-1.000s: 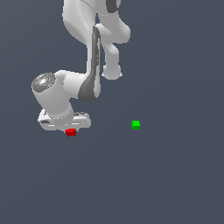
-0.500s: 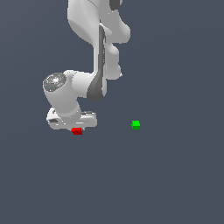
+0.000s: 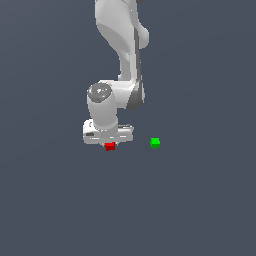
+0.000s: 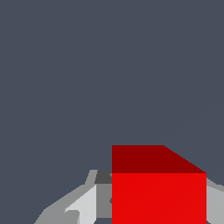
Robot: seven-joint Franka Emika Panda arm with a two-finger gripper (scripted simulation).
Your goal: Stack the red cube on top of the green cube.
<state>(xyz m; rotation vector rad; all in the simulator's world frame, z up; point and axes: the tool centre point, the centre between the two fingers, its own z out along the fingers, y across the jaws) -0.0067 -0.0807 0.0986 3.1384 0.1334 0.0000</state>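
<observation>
The red cube (image 3: 110, 146) sits between the fingers of my white gripper (image 3: 109, 142), which is shut on it. In the wrist view the red cube (image 4: 158, 192) fills the space between the two grey fingers (image 4: 81, 208), and only bare grey floor lies beyond it. The green cube (image 3: 155, 142) rests alone on the floor toward the exterior view's right of the gripper, a short gap away. It does not show in the wrist view. I cannot tell how high the red cube is above the floor.
The white arm (image 3: 122, 55) rises above the gripper toward the top of the exterior view. The flat dark grey floor (image 3: 200, 200) surrounds both cubes.
The gripper has carried the red cube toward the exterior view's right, closer to the green cube. The arm has swung the same way. The green cube has not moved.
</observation>
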